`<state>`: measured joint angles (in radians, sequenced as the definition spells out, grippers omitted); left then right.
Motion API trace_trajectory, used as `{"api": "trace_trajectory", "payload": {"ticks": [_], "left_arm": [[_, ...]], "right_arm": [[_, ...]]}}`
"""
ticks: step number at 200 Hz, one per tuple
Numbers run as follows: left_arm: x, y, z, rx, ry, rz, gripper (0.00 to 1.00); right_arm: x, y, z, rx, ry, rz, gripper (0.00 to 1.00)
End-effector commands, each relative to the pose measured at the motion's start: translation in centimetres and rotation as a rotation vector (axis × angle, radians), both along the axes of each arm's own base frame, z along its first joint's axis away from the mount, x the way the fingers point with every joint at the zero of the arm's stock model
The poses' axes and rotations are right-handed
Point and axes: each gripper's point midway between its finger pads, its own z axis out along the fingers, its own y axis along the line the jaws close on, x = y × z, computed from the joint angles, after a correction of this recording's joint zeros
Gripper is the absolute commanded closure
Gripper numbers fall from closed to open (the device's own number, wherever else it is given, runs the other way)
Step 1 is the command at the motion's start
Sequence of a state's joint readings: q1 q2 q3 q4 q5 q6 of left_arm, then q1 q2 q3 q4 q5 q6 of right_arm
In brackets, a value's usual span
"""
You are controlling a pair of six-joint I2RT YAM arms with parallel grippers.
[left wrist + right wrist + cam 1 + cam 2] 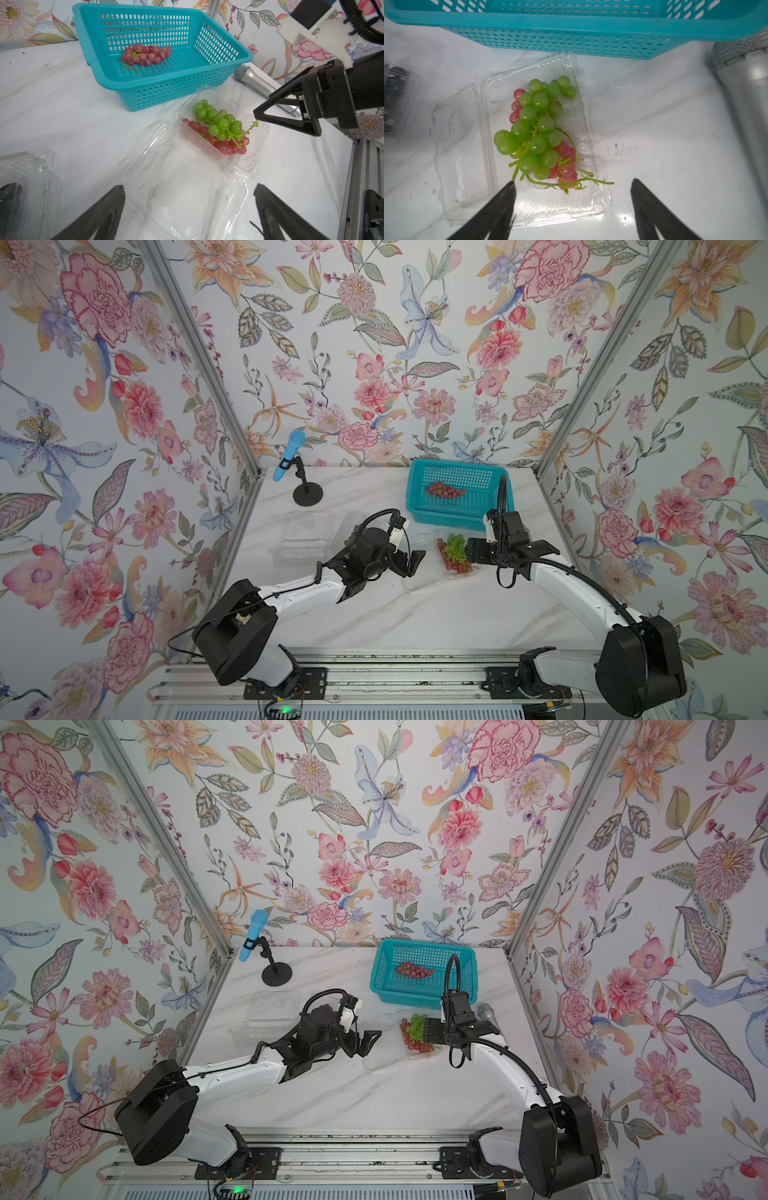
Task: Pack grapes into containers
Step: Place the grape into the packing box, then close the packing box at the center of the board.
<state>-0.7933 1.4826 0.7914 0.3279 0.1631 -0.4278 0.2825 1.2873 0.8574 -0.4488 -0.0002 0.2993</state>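
Clock face laid on the worktop [415, 622] as in a top view, 12 at the back wall.

- 10 o'clock: first container [303, 537], clear and open, with nothing in it. Not started.
- Just beside it toward 3, mostly hidden by the left arm in both top views: second container [406, 87]. Dark round shapes inside, likely a dark bunch. Lid state: cannot tell.
- Centre: left hand [415, 563] open and empty, above the flat-lying lid [187, 187] of the third container.
- 2 o'clock: third container [550, 207], lid open. The green bunch [533, 128] lies on top of the lower red bunch [566, 168], both inside the tray. A green stem reaches over the rim.
- 1 o'clock, at the back: teal basket [412, 489] holding the last red bunch [445, 490].
- 3 o'clock: right hand [573, 184] at the third container's near end, jaws wide apart, gripping nothing. A stem end sits just beside one finger.

Judgement: well past half. Remaining: pack the basket bunch, probably into the empty container, and close the lids.
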Motion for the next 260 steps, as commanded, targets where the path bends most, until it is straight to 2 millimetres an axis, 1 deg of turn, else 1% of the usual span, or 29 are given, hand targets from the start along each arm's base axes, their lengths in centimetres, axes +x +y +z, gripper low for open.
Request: {"api": "trace_trajectory", "payload": {"ticks": [1, 5, 20, 36, 64, 84, 95, 113, 129, 145, 159, 180, 207, 221, 238, 260], "left_arm": [[-0.4, 0.6, 0.3, 0.008, -0.001, 0.024, 0.00], [-0.5, 0.7, 0.2, 0.011, 0.000, 0.025, 0.00], [-0.6, 0.9, 0.0, 0.017, 0.002, 0.029, 0.00], [-0.6, 1.0, -0.2, 0.022, 0.008, 0.031, 0.00], [-0.7, 1.0, -0.5, 0.015, 0.040, 0.044, 0.00], [-0.9, 1.1, -0.7, 0.014, 0.059, 0.044, 0.00], [-1.1, 1.3, -0.7, 0.015, 0.063, 0.046, 0.00], [-1.3, 1.5, -1.1, 0.024, 0.076, 0.049, 0.00], [-1.5, 1.5, -2.3, 0.043, 0.115, 0.045, 0.00], [-1.8, 1.4, -3.3, 0.047, 0.149, 0.045, 0.00], [-1.9, 1.7, -3.8, 0.036, 0.167, 0.060, 0.00], [-2.2, 2.1, -4.6, 0.027, 0.195, 0.079, 0.00], [-2.6, 2.1, -5.6, 0.025, 0.237, 0.083, 0.00], [-2.8, 2.0, -6.3, 0.029, 0.259, 0.080, 0.00], [-2.9, 2.2, -7.3, 0.041, 0.285, 0.087, 0.00], [-3.2, 2.2, -7.9, 0.036, 0.307, 0.087, 0.00]], "right_arm": [[1.4, 0.7, 1.0, 0.086, -0.016, 0.005, 0.02], [1.7, 0.8, 1.2, 0.099, -0.018, 0.006, 0.00], [2.9, 1.7, 1.4, 0.124, -0.008, 0.024, 0.00], [4.4, 2.0, 1.2, 0.132, -0.011, 0.015, 0.00], [7.0, 1.8, 0.5, 0.121, -0.020, -0.010, 0.00], [8.8, 1.2, 0.2, 0.122, -0.039, -0.035, 0.01], [9.7, 0.5, 0.3, 0.121, -0.053, -0.057, 0.00], [10.9, 0.4, 0.7, 0.133, -0.068, -0.064, 0.00], [11.3, 0.9, 0.9, 0.138, -0.076, -0.044, 0.00], [11.1, 1.5, 1.3, 0.143, -0.087, -0.018, 0.00], [10.5, 1.7, 1.7, 0.127, -0.097, -0.004, 0.00], [8.5, 2.7, 1.6, 0.129, -0.087, 0.050, 0.00], [5.6, 3.5, 0.3, 0.083, -0.050, 0.111, 0.00], [4.6, 3.4, -0.6, 0.065, -0.028, 0.111, 0.00], [3.8, 2.6, -1.3, 0.034, -0.018, 0.088, 0.00], [3.3, 0.6, -1.5, -0.048, -0.032, 0.027, 0.00]]}}
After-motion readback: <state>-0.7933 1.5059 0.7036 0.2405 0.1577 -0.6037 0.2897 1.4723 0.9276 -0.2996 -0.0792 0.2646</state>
